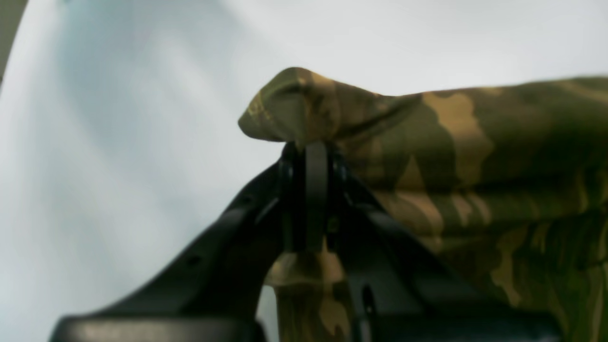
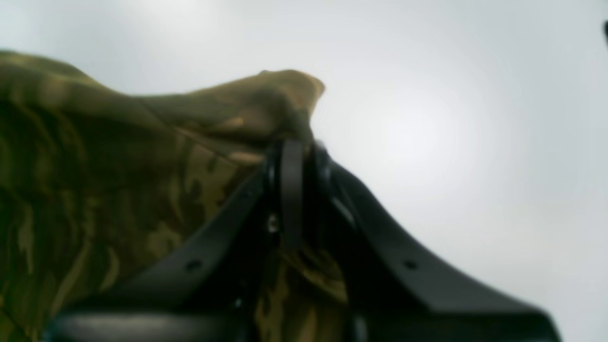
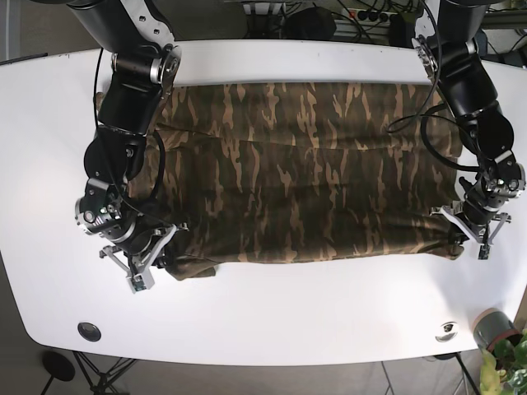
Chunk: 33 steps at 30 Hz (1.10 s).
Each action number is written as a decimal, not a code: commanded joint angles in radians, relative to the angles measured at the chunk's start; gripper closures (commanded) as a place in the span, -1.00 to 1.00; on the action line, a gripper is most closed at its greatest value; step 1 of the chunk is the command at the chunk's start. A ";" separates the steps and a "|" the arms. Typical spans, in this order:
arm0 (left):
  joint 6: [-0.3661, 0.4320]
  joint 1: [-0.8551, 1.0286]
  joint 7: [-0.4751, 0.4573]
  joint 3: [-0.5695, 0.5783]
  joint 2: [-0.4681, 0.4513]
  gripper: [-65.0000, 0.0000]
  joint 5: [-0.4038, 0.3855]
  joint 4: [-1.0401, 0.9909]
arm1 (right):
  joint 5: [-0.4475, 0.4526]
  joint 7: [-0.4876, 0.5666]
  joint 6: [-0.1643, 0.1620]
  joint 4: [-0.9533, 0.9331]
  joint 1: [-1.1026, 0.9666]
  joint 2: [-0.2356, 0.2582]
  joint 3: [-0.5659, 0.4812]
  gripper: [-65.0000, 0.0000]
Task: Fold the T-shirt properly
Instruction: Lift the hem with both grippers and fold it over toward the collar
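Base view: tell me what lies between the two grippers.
Only the camouflage T-shirt, its near edge running across the white table from the right gripper to the left gripper. The base view shows this.

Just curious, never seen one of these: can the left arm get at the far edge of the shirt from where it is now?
Probably not right now. The left gripper is shut on a near corner of the shirt, so it is busy. The cloth between there and the far edge lies open, with nothing in the way.
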 commanded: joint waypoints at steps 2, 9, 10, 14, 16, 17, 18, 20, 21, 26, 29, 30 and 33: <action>-0.025 -0.022 0.007 -0.005 -0.002 1.00 -0.003 0.058 | -0.001 -0.016 -0.005 0.117 0.003 0.008 0.001 0.93; -0.107 0.040 0.056 -0.007 -0.002 1.00 -0.001 0.132 | 0.000 -0.097 -0.005 0.319 -0.100 -0.018 0.004 0.93; -0.111 0.054 0.057 -0.007 0.000 1.00 -0.001 0.142 | 0.000 -0.102 -0.005 0.348 -0.119 -0.018 0.004 0.93; -0.111 0.118 0.057 -0.007 0.000 1.00 -0.001 0.201 | 0.000 -0.160 -0.005 0.457 -0.186 -0.032 0.004 0.93; -0.111 0.143 0.057 -0.007 0.000 1.00 -0.001 0.216 | 0.000 -0.172 -0.005 0.502 -0.218 -0.048 0.004 0.93; -0.111 0.152 0.057 -0.007 0.000 1.00 -0.001 0.218 | 0.000 -0.172 -0.005 0.519 -0.235 -0.055 0.004 0.93; -0.111 0.155 0.057 -0.007 0.000 1.00 -0.001 0.218 | 0.000 -0.172 -0.005 0.534 -0.248 -0.058 0.004 0.93; -0.113 0.178 0.057 -0.008 0.000 1.00 -0.003 0.221 | -0.001 -0.174 -0.005 0.579 -0.294 -0.076 0.004 0.93; -0.113 0.190 0.057 -0.008 -0.004 1.00 -0.003 0.230 | -0.001 -0.174 -0.005 0.600 -0.318 -0.084 0.004 0.93; -0.113 0.261 0.059 -0.065 0.000 1.00 -0.003 0.284 | -0.001 -0.172 -0.005 0.643 -0.424 -0.098 0.009 0.93; -0.114 0.285 0.059 -0.068 -0.002 1.00 -0.003 0.288 | -0.001 -0.171 -0.005 0.649 -0.469 -0.099 0.009 0.93; -0.114 0.296 0.059 -0.069 -0.005 1.00 -0.003 0.284 | 0.000 -0.171 -0.005 0.649 -0.484 -0.107 0.010 0.93; -0.114 0.316 0.059 -0.071 -0.007 1.00 -0.001 0.280 | 0.022 -0.168 -0.005 0.649 -0.522 -0.125 0.021 0.93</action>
